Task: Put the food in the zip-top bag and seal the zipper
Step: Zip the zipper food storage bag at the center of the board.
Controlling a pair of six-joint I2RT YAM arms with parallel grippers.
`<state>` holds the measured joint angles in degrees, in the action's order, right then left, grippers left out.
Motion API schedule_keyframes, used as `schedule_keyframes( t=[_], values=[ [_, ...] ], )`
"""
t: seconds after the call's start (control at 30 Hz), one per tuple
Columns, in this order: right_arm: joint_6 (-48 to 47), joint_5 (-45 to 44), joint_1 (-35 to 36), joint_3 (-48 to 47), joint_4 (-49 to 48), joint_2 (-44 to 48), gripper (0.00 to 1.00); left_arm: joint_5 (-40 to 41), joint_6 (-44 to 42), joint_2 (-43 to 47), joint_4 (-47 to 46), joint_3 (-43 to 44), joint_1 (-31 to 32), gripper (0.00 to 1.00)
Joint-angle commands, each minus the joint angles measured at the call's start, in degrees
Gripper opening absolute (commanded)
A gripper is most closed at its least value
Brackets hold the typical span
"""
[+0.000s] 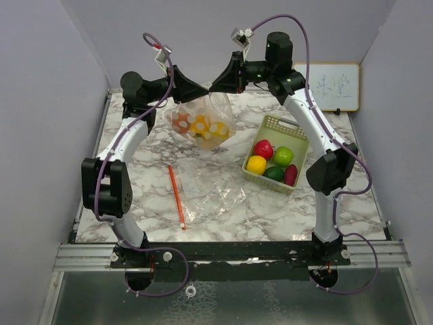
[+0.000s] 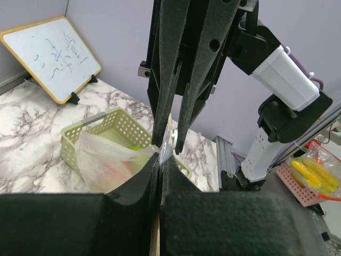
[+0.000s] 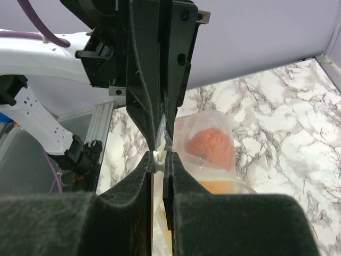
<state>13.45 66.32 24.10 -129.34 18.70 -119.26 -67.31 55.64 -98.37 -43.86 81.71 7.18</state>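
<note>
Clear, crinkly plastic film for the zip-top bag [image 1: 220, 108]. Gleams smooth and glossy on the plastic food [image 1: 264, 149]. Matt perforated plastic on the basket [image 1: 279, 124]; polished marble-look table [image 1: 152, 196].

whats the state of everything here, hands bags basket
left hand: shut on the hanging bag's top edge
right hand: shut on the same edge
hanging bag: held off the table, holding orange and yellow food
basket: upright, five food pieces inside
flat bag: lying on the table, empty
</note>
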Motion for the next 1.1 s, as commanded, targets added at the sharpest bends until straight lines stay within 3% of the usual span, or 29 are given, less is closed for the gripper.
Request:
schedule_keyframes(
  t=[0.0, 0.13, 0.27, 0.37, 0.53, 0.73, 0.83, 1.07],
  values=[
    [-1.6, 0.0, -0.8, -0.2, 3.7, -1.6, 0.04, 4.8, 11.3, -0.7, -15.9, 2.9, -1.8, 0.00],
    [1.6, 0.2, -0.9, -1.5, 0.2, -2.3, 0.04, 5.0, 13.4, -1.7, -19.5, 2.9, -1.4, 0.00],
    [11.5, 3.6, -0.8, -3.3, -11.2, -4.1, 0.05, 2.1, 7.9, -1.2, -12.9, 0.4, -0.9, 0.00],
    [13.3, 4.6, -0.9, -4.4, -12.0, -5.0, 0.04, 3.5, 4.7, -0.5, -7.4, 0.0, -1.1, 0.00],
    [7.7, 2.9, -0.8, 0.1, -7.1, -3.6, 0.04, 7.2, 18.8, -2.1, -24.5, 1.9, -2.7, 0.00],
    [2.6, 1.6, -0.9, -0.8, -1.7, -3.0, 0.05, 9.1, 21.7, -1.5, -28.3, 0.6, -4.4, 0.00],
    [4.8, 2.7, -1.0, -1.2, -4.0, -3.0, 0.05, 6.7, 20.9, -2.6, -27.9, 1.8, -3.9, 0.00],
    [14.4, 9.3, -1.0, -1.4, -13.8, -2.7, 0.06, -2.2, 11.5, -2.0, -18.1, 2.0, -1.9, 0.51]
  ],
)
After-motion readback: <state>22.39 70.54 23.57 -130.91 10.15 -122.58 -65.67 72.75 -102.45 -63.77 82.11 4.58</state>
